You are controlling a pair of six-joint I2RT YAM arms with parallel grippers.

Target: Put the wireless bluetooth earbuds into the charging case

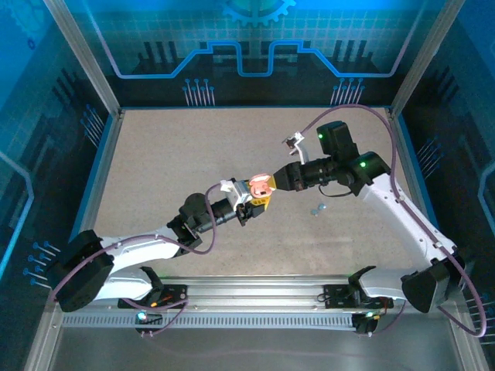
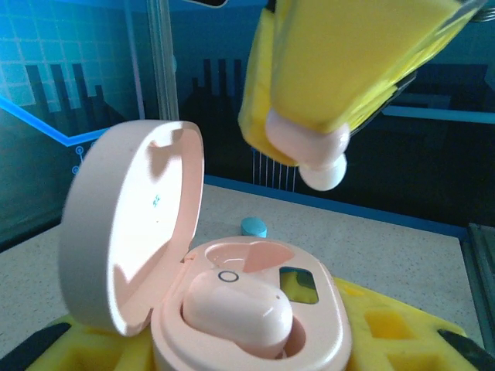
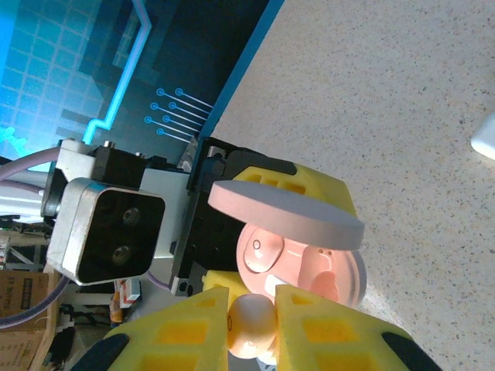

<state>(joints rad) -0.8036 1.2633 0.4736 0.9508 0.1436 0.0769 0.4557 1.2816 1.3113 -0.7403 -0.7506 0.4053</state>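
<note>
Top external view: on the speckled table (image 1: 170, 154) the left arm (image 1: 147, 251) reaches in from the lower left and the right arm (image 1: 394, 201) from the lower right, and their claws meet at the centre of the frame, so both are equally close to the work. The left gripper (image 1: 254, 202) is clamped with its yellow pads on the pink charging case (image 2: 255, 340), holding it clear of the table with the hinged lid (image 2: 131, 255) swung open toward the left of the left wrist frame. The right gripper (image 3: 252, 305) is pinched shut on a pink earbud (image 2: 305, 143), which hangs in the upper middle of that frame, well apart from the case and almost straight above it. Below it, one well at the lower centre already carries a seated earbud (image 2: 236, 309), a smooth pink pebble with a small ring mark; the empty well (image 2: 298, 282) lies just behind it. The held bud is glossy pale pink, and its white ear tip (image 2: 321, 174) points down and slightly right, so its long axis looks roughly lined up with the well; I judge a short descent, nudged a little left, would seat it. A small blue piece (image 2: 253, 226) lies on the table behind the case.
</note>
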